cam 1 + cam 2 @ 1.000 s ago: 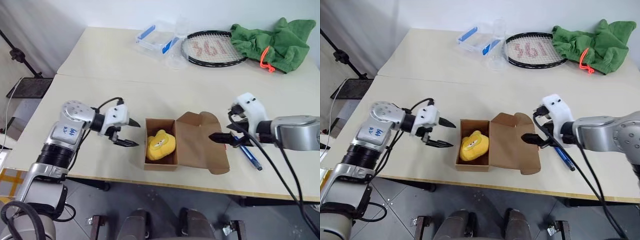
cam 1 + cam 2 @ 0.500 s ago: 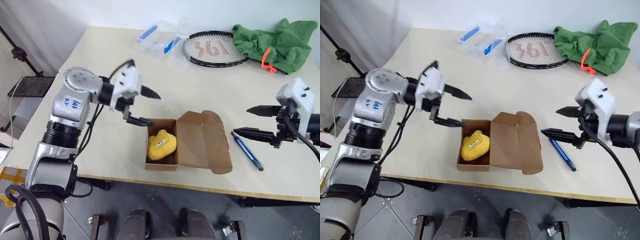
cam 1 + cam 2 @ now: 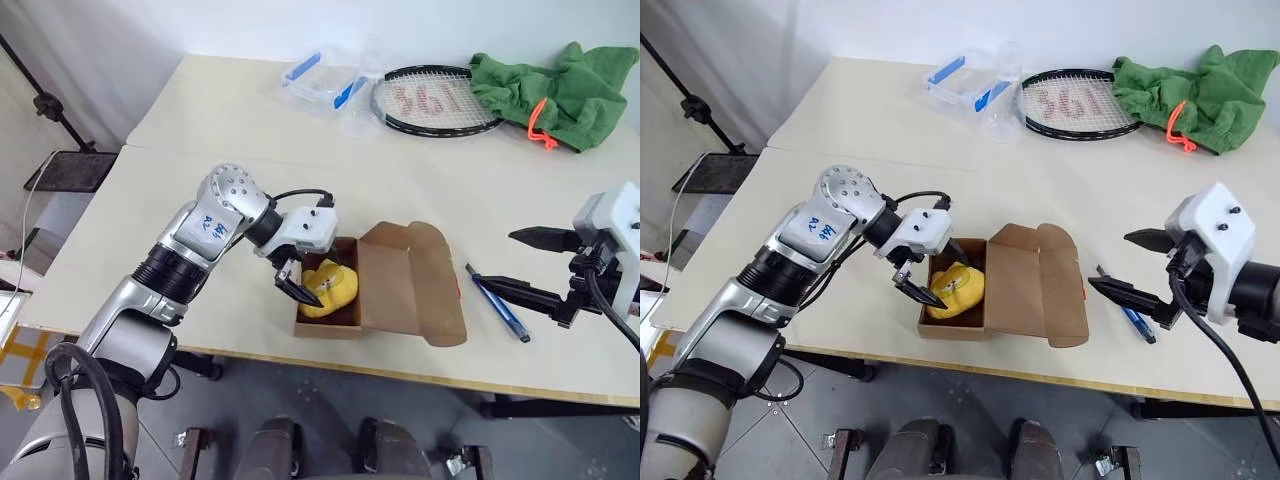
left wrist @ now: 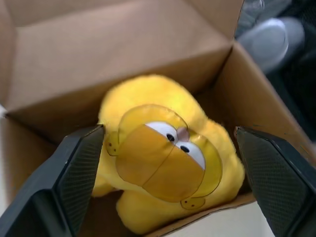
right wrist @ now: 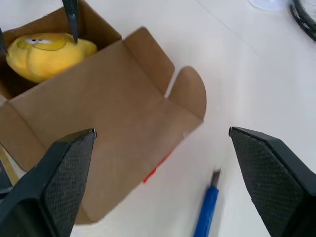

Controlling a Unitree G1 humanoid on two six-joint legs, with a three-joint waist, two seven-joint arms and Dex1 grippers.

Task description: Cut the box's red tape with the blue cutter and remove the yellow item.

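The brown cardboard box [image 3: 325, 325] stands open near the table's front edge, its lid [image 3: 412, 290] folded out flat to the right. The yellow item [image 3: 330, 288], a plush with an orange face, lies inside. My left gripper [image 4: 169, 129] reaches into the box from the left, open, one finger on each side of the plush without closing on it. A bit of red tape [image 5: 154, 169] shows at the lid's edge. The blue cutter [image 3: 497, 305] lies on the table right of the lid. My right gripper [image 3: 502, 260] hovers open above and right of the cutter, holding nothing.
At the table's far side are a clear container with blue clips [image 3: 320, 80], a clear cup [image 3: 355, 118], a racket [image 3: 440, 100] and a green cloth bag [image 3: 550, 85]. The box sits close to the front table edge [image 3: 400, 372].
My left gripper swung right and down from beside the box into it, around the yellow item. My right gripper drew back to the right, away from the lid and cutter.
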